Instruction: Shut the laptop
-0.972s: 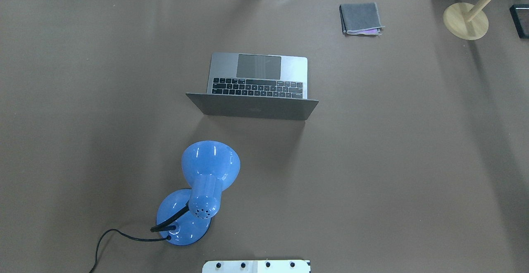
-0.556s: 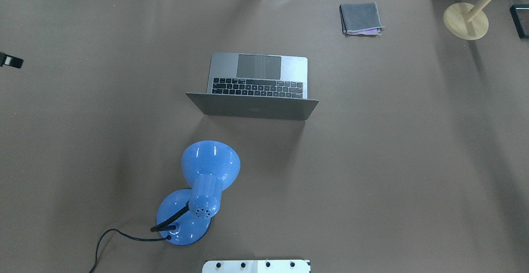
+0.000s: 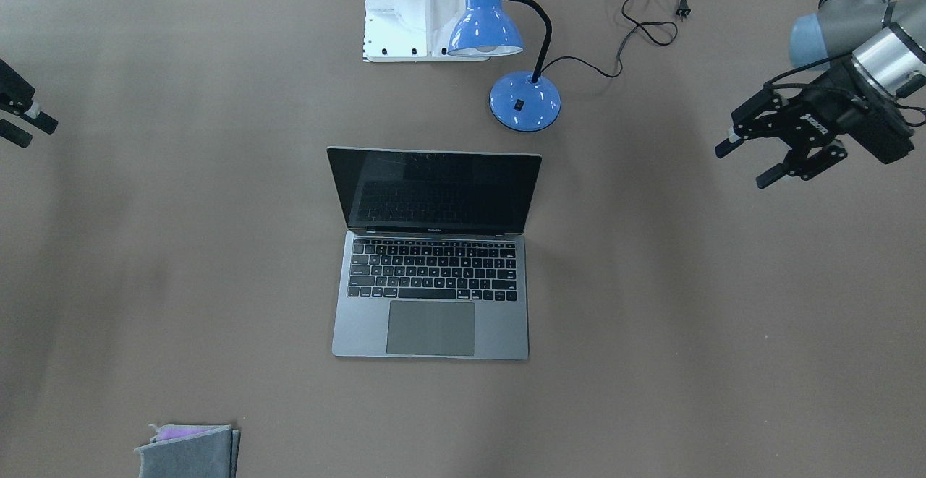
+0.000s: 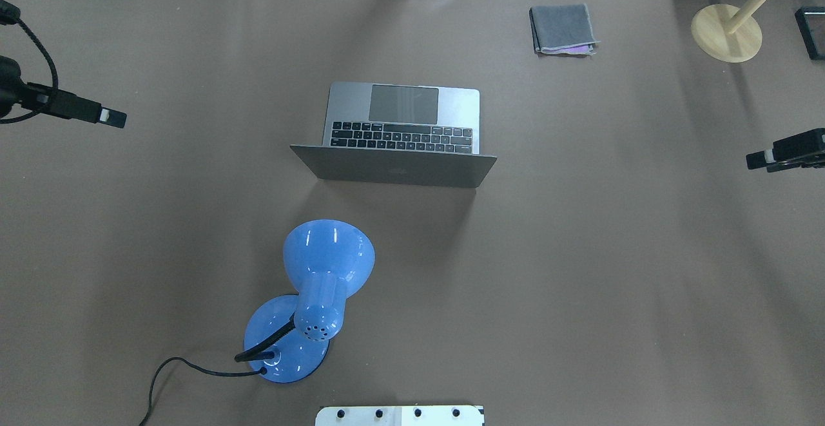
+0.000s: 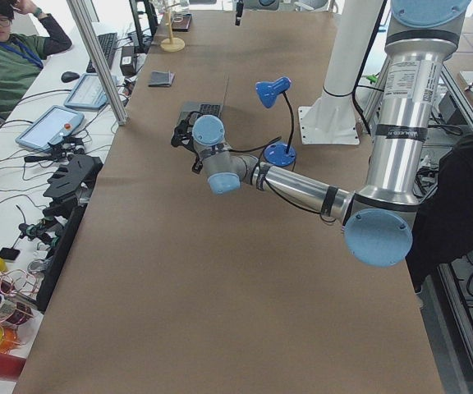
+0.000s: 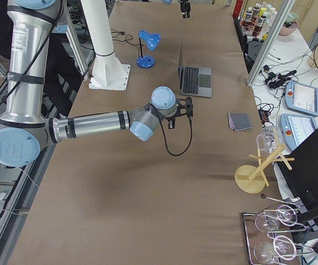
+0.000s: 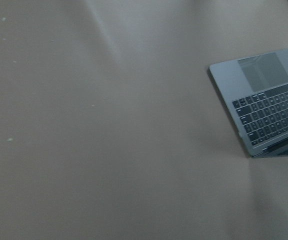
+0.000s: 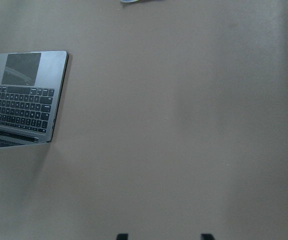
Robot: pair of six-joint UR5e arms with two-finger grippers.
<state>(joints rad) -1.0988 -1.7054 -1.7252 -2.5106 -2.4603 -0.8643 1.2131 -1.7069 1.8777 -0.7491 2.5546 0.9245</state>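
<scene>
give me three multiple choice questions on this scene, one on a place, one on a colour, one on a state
1. In the overhead view, where is the folded grey cloth relative to the laptop?
A. up and to the right of it, apart from it
B. on its keyboard
C. tucked under its lid

2. What colour is the desk lamp?
A. red
B. white
C. blue

3. What state is the laptop in?
A. shut flat
B. open, with the lid standing and the screen dark
C. lid folded fully back onto the table

Answers:
1. A: the cloth lies near the table's far edge, with bare table between it and the laptop.
2. C: the lamp's shade and round base are both blue.
3. B: the keys and trackpad are exposed and the black screen stands up behind them.
</scene>
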